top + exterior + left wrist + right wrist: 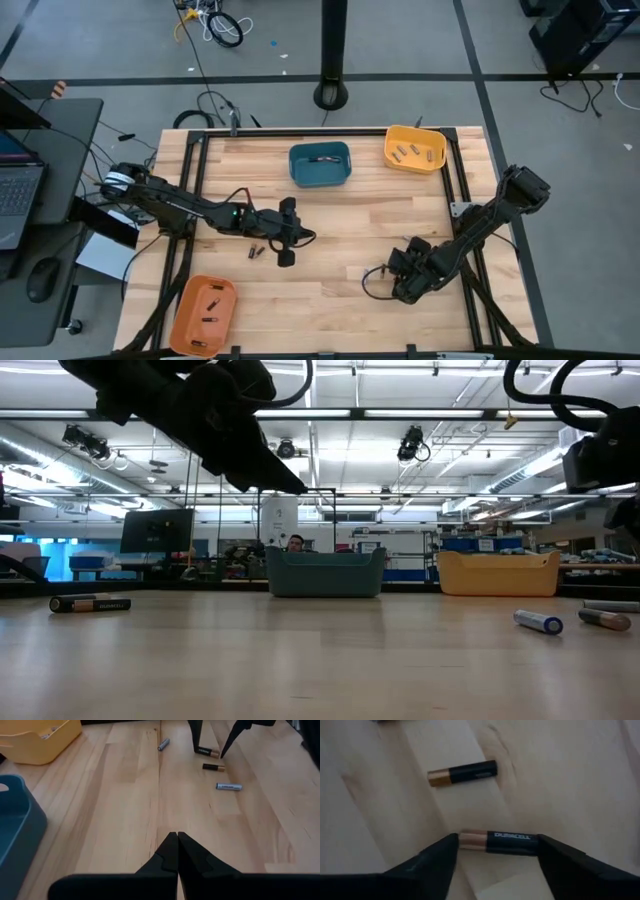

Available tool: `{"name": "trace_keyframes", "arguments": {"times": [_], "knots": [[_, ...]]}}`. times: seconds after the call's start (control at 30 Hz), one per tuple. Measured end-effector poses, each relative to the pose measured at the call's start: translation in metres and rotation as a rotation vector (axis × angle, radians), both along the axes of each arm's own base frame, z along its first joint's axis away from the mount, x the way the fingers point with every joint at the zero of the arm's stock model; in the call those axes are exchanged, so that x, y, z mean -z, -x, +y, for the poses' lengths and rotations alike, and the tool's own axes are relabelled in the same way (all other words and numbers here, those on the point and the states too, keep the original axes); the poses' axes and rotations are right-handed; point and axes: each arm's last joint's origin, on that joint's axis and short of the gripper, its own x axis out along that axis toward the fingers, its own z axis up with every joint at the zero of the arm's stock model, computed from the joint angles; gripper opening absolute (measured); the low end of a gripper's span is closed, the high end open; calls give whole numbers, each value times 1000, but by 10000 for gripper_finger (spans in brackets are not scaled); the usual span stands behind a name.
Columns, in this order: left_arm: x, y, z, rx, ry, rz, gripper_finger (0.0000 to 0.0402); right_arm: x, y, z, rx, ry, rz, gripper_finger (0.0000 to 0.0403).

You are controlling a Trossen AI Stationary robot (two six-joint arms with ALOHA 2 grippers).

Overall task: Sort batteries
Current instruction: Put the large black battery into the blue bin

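Between the spread fingers of the right gripper point(497, 851) a copper-topped battery point(497, 842) is seen lying flat on the wooden table point(330, 220), unclamped; a second battery point(462, 773) lies just beyond it. Bare wood surrounds both. Nearer the teal bin point(320, 165), the left gripper point(177, 846) is held closed, empty.

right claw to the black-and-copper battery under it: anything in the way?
Nothing visible. The right claw is open, its fingers straddling the black-and-copper cylindrical battery lying on the wooden table. A second similar battery lies beyond, apart from it, outside the fingers.
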Motion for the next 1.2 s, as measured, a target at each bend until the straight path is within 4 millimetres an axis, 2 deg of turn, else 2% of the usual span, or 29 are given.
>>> {"name": "trace_keyframes", "arguments": {"times": [0.13, 0.47, 0.63, 0.77, 0.97, 1.07, 1.2], "knots": [[-1, 0, 0, 0, 1, -9, 6, -1, 1, 1, -8, -5, 7, 225], [-1, 0, 0, 12, -19, -8, 6, -6, -1, 2, -57, -45, 50, 226], [-1, -1, 4, 14, -50, -7, 6, -26, -8, 8, -103, -31, 75, 226], [-1, -2, 7, 12, -66, -6, 6, -46, -17, 6, -126, 14, 89, 226], [-3, -3, 8, 66, -75, -62, 6, -68, -46, -23, -136, 101, 61, 226], [3, 1, 9, 109, -65, -104, 6, -78, -65, -47, -130, 139, 31, 226], [10, 6, 15, 129, -41, -146, 6, -91, -90, -91, -139, 165, -10, 226]]}}
